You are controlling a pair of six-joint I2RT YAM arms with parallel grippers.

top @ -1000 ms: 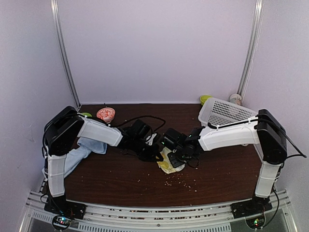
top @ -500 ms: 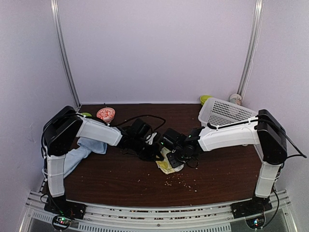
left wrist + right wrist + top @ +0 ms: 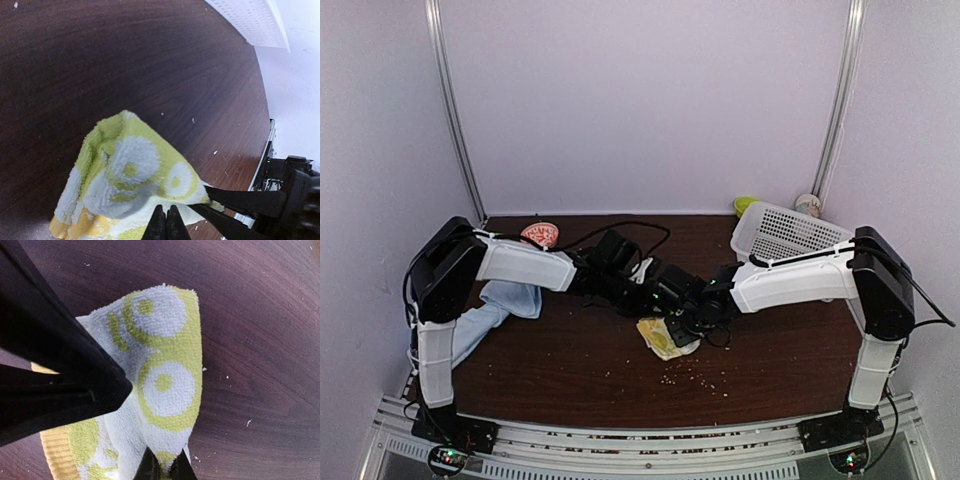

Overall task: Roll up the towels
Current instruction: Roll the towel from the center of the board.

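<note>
Left wrist view: the left gripper (image 3: pixel 166 222) is shut and empty just above the lime-green and cream patterned towel (image 3: pixel 130 170), which bunches up over the dark table (image 3: pixel 100 60); a white basket (image 3: pixel 255 20) sits at the far right

Right wrist view: the right gripper (image 3: pixel 161 467) pinches a corner of the same towel, jaws closed on it, the left gripper's black fingers just beside

Top view: both arms meet mid-table over the patterned towel; the pale blue towel (image 3: pixel 490 310) lies crumpled at the left edge, well apart
</note>
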